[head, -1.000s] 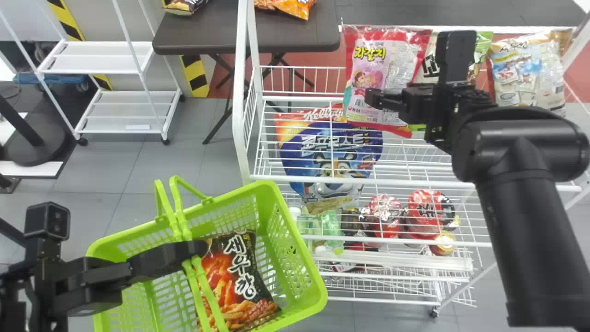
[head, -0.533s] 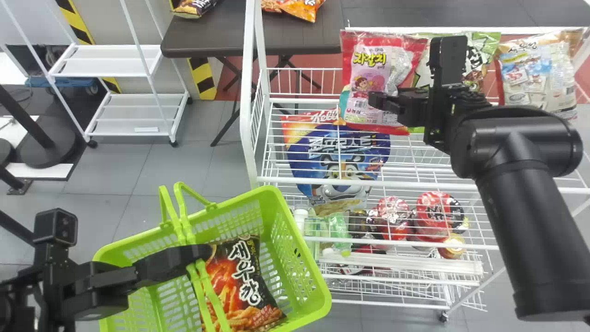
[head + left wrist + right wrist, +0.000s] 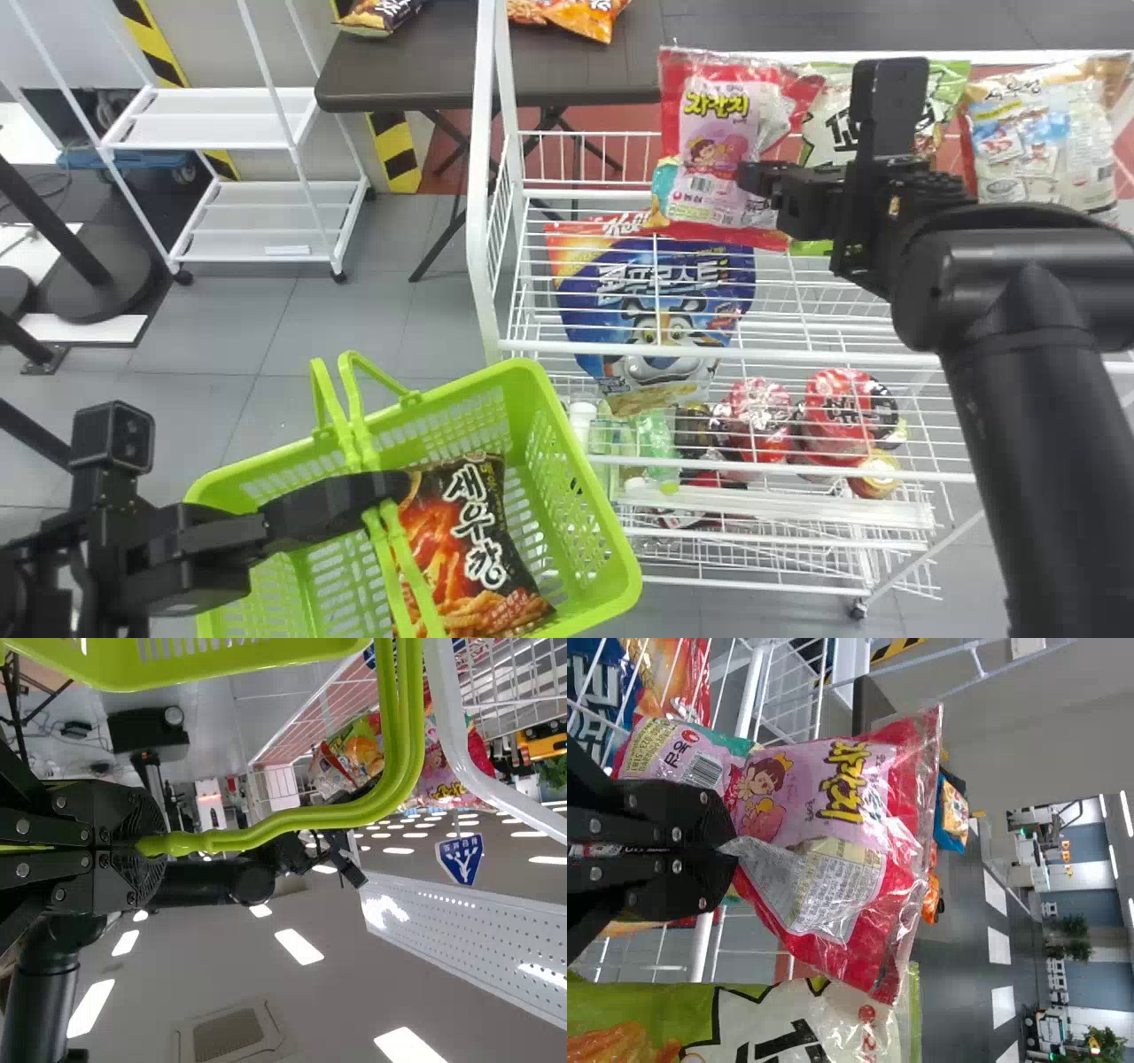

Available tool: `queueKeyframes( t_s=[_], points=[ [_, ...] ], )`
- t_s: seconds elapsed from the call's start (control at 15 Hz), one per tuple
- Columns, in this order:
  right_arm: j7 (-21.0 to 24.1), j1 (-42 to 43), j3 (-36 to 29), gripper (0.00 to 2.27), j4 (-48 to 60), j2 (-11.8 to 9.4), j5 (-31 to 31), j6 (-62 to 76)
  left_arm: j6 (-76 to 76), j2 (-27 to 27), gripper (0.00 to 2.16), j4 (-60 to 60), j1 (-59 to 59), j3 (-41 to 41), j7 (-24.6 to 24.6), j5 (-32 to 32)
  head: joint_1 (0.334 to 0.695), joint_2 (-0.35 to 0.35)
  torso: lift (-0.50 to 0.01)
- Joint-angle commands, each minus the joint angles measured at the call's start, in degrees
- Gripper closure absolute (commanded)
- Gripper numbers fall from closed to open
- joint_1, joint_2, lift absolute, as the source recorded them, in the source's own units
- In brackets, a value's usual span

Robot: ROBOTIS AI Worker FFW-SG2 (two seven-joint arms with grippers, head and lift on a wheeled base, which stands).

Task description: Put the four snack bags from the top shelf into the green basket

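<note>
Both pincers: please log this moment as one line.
right pincer: gripping pink-red plastic snack bag | left pincer: gripping green plastic basket handles | bag: outside basket

The glossy red-and-pink snack bag [image 3: 704, 177] is upright, creased and gripped at its right side, with the green-and-white bag [image 3: 822, 133] and pale, blue-printed bag [image 3: 1023, 146] upright to its right at the top shelf. The black-and-orange bag [image 3: 469, 549] lies face up inside the slotted green basket [image 3: 586, 470], near left.
</note>
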State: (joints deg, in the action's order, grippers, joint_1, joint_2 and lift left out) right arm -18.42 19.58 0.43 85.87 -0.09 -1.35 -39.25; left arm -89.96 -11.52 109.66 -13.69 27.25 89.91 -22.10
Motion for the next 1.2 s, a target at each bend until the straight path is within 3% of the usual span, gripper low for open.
queueKeyframes(
  t_s=[0.0,0.33,0.6,0.87,1.13],
  points=[
    [-0.21,-6.22,0.01,2.26,13.18,0.14,-0.58,-4.83,-0.07,-0.26,2.15,-0.41,0.16,0.0,0.66,-0.14,0.695,0.061,0.0],
    [-0.57,-19.14,0.01,2.26,40.78,-0.44,-7.97,-30.67,-0.07,-0.53,2.15,-1.2,1.39,-0.09,0.66,-0.05,0.695,0.089,0.0],
    [-0.57,-24.32,2.65,2.26,51.41,-1.32,-16.84,-45.79,-0.07,-0.53,2.15,-1.38,2.09,-0.62,0.66,0.3,0.695,0.158,0.0],
    [0.31,-24.67,9.5,2.26,51.67,-0.79,-19.74,-49.66,-0.07,-0.53,2.15,-1.38,2.35,-1.05,0.66,0.48,0.695,0.283,0.0],
    [1.02,-22.57,17.94,2.26,41.57,-0.26,-18.78,-48.07,-0.07,-0.53,2.15,-1.38,2.88,-1.14,0.66,0.39,0.695,0.35,0.0]
  ],
)
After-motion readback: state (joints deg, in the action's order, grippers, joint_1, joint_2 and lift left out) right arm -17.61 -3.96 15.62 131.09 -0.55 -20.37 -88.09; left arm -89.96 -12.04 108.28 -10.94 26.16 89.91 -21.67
